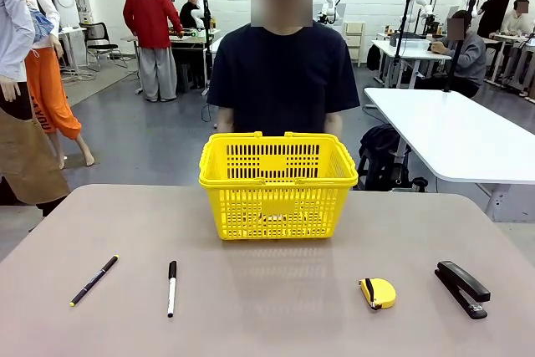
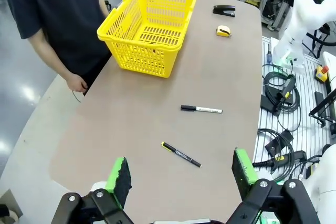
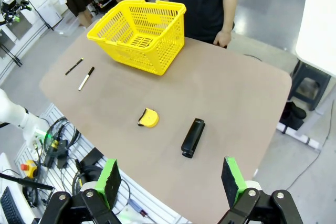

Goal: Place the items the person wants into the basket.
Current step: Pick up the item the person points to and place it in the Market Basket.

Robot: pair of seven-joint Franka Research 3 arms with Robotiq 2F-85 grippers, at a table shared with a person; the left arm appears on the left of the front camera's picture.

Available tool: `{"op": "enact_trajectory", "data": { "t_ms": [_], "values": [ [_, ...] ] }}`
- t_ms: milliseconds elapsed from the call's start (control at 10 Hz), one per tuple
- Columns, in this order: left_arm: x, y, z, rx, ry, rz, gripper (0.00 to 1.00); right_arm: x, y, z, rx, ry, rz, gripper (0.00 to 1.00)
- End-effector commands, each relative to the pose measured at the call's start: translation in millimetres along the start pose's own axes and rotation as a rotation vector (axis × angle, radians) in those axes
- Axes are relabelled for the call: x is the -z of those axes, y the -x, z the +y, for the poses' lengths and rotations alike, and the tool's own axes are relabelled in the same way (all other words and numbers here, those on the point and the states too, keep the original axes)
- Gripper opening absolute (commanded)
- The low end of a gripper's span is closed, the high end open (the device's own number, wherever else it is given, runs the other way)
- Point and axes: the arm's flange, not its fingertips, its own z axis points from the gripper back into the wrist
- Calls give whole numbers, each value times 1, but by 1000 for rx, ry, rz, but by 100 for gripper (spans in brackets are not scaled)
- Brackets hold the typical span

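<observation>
The yellow basket (image 1: pixel 276 180) stands at the table's far middle, right in front of the person (image 1: pixel 282 81) in a dark T-shirt, whose arms hang down. A yellow tape measure (image 1: pixel 378 293) and a black stapler (image 1: pixel 461 288) lie at the near right. The utility knife is out of view. High above the table's left end, my left gripper (image 2: pixel 182 170) is open, well short of the basket (image 2: pixel 142 56), tape measure (image 2: pixel 223 31) and stapler (image 2: pixel 224 10). My right gripper (image 3: pixel 170 181) is open too, high up on the near side of the stapler (image 3: pixel 192 137), tape measure (image 3: pixel 148 118) and basket (image 3: pixel 134 59).
A thin black pen (image 1: pixel 94 280) and a white marker (image 1: pixel 171 288) lie at the near left. A white table (image 1: pixel 451 135) stands behind on the right. Cables (image 2: pixel 278 85) lie on the white platform beside the table's near edge. The other arm's white base (image 2: pixel 299 22) rises there.
</observation>
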Motion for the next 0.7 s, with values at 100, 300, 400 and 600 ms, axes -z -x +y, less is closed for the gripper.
{"op": "enact_trajectory", "data": {
  "t_ms": [100,300,400,600],
  "values": [
    [-2,1,5,9,9,3,100,4,-1,-1,-12,-9,-21,100],
    [-2,1,5,9,9,3,100,4,-1,-1,-12,-9,-21,100],
    [-2,1,5,9,9,3,100,4,-1,-1,-12,-9,-21,100],
    [-2,1,5,9,9,3,100,4,-1,-1,-12,-9,-21,100]
  ]
}}
